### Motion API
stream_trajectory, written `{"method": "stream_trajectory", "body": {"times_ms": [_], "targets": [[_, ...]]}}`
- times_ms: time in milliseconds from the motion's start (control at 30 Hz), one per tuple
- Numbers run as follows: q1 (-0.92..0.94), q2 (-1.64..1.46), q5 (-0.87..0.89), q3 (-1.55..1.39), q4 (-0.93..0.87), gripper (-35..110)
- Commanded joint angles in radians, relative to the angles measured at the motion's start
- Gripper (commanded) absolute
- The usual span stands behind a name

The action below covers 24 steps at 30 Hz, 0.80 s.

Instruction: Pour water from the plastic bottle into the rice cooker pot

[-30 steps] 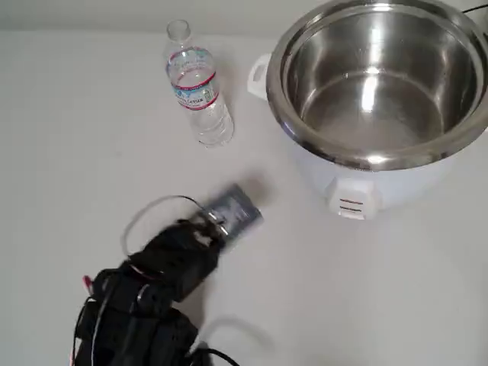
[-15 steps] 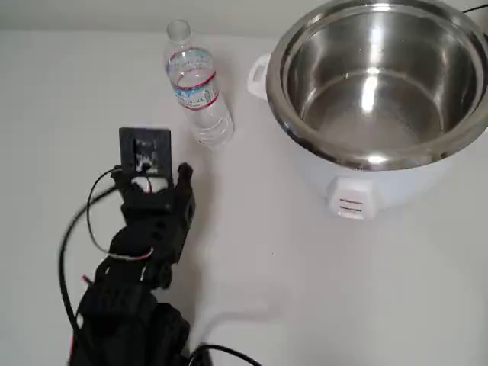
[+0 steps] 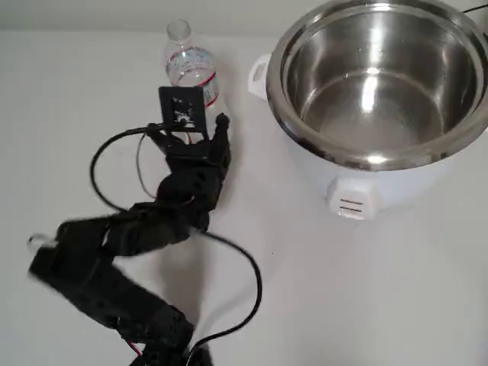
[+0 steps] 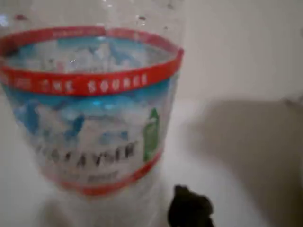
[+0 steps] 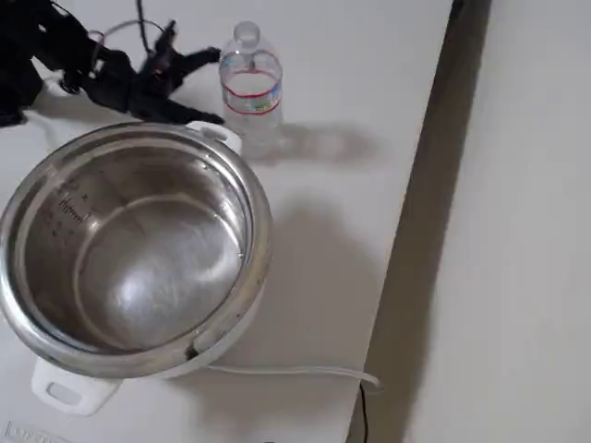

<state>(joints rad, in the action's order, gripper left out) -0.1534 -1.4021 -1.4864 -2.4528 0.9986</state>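
The bottle [image 3: 188, 72] stands upright and uncapped on the white worktop [image 3: 366, 290], directly ahead of the hand [image 3: 202, 126]. In the wrist view its red, white and blue label [image 4: 90, 109] sits very close in front of the camera, with 1 dark fingertip [image 4: 190, 208] low and to the right of the bottle's base. In the fixed view the hand's 2 fingers [image 5: 199, 59] are spread, reaching toward the bottle from the side, and I see no contact yet. The water is too clear to judge its level.

The pot [image 3: 377, 76], shiny steel in a white cooker body [image 3: 358, 191], stands off to the hand's right in the overhead view, near the bottle but not touching it, and looks empty.

The main risk, as I judge it, is a toppled bottle. It is light, narrow and open at the top, so a finger that strikes it off-centre, or a push before the fingers bracket it, would tip it and spill water over the worktop. A pinch too hard on the thin ribbed wall could also squeeze water out of the mouth. The loose black cable [image 3: 244, 267] trailing behind the arm might snag.
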Motion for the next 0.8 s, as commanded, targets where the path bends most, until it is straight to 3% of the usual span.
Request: {"method": "stream_trajectory", "body": {"times_ms": [0,300,567,767], "targets": [[0.023,0.16,-0.008,0.253,0.067,56],[0.046,0.359,-0.006,0.534,0.031,50],[0.051,0.474,0.006,0.63,0.037,13],[0.037,0.499,0.031,0.634,0.133,4]]}}
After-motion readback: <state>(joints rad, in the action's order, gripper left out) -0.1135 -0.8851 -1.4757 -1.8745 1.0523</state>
